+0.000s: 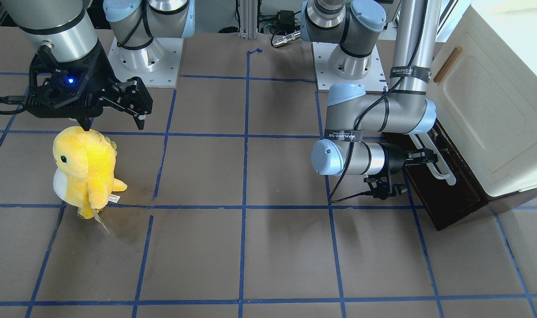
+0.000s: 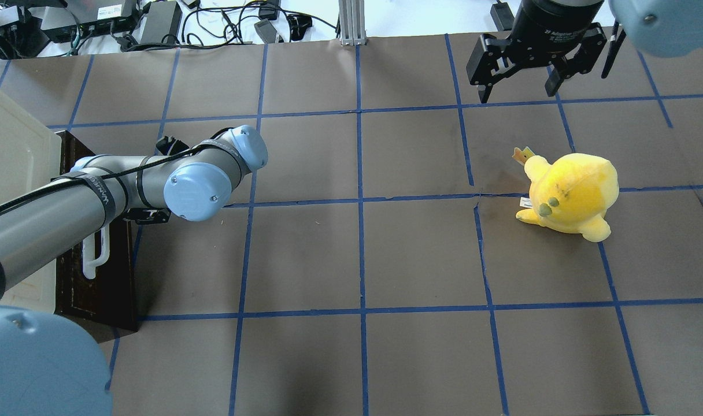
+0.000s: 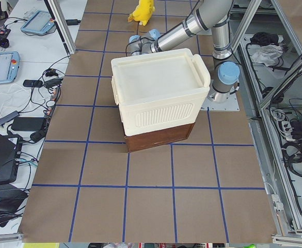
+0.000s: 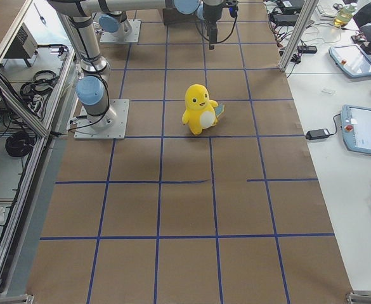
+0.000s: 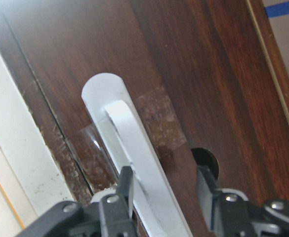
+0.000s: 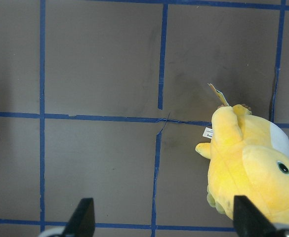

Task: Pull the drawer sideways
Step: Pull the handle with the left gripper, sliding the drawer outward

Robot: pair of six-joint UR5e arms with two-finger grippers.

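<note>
The dark brown drawer [image 1: 445,194] sits under the cream-white cabinet [image 1: 489,110] at the table's end, its front slightly out. Its long white bar handle [image 5: 134,163] also shows in the front-facing view [image 1: 441,171] and the overhead view [image 2: 94,260]. My left gripper [image 5: 166,190] is open and straddles the handle. One finger [image 5: 126,185] is against the bar; the other [image 5: 207,185] stands apart from it. My right gripper [image 2: 519,86] is open and empty, high above the table beside the plush.
A yellow plush toy [image 1: 85,170] stands on the brown mat on my right side, also below the right wrist camera [image 6: 253,168]. Blue tape lines grid the mat [image 2: 357,254]. The cabinet door has a small brown handle [image 1: 447,64].
</note>
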